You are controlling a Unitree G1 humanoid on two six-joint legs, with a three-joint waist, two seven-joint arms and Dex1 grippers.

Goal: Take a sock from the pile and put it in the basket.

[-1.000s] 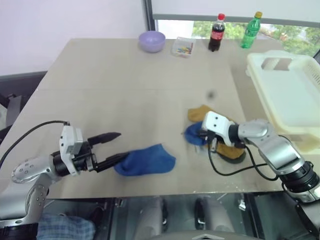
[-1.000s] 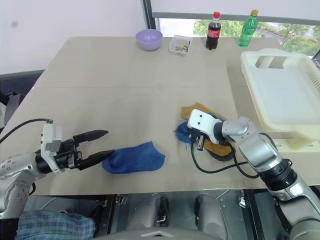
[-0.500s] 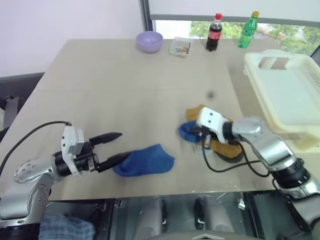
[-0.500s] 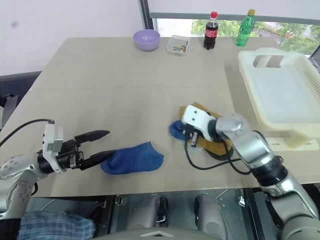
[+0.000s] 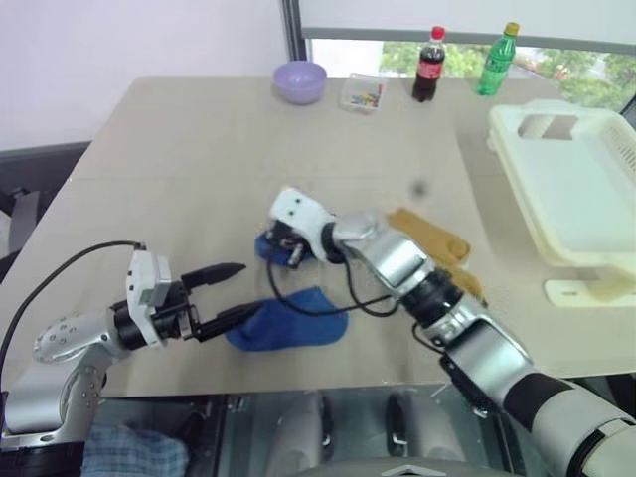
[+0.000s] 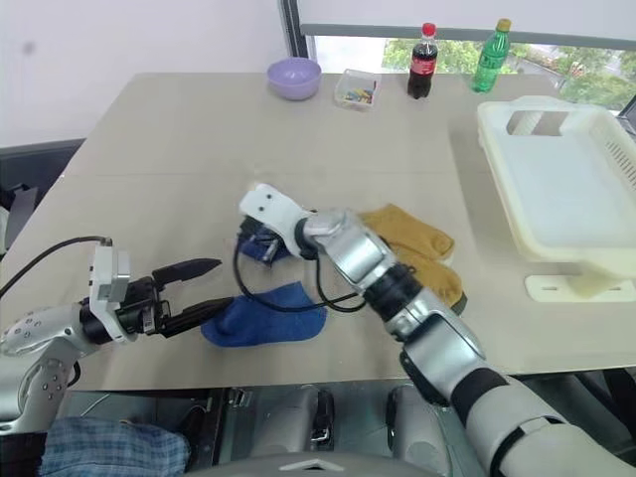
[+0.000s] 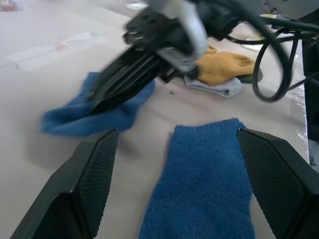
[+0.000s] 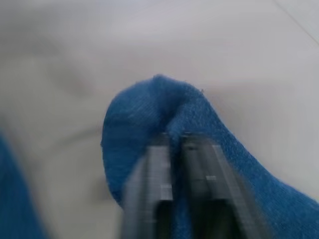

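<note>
Blue sock [image 8: 164, 114] pinched in my right gripper [image 8: 174, 142], frame centre | left gripper [image 5: 231, 291] wide, empty | next: lay on table beside other blue sock.

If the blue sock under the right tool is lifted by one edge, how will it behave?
The blue sock will probably hang limp: it is soft knit fabric, already bunched into a fold at the right tool. It looks light, so it may drag across the table rather than stay put. The knit seems unlikely to slip from a pinch.
</note>
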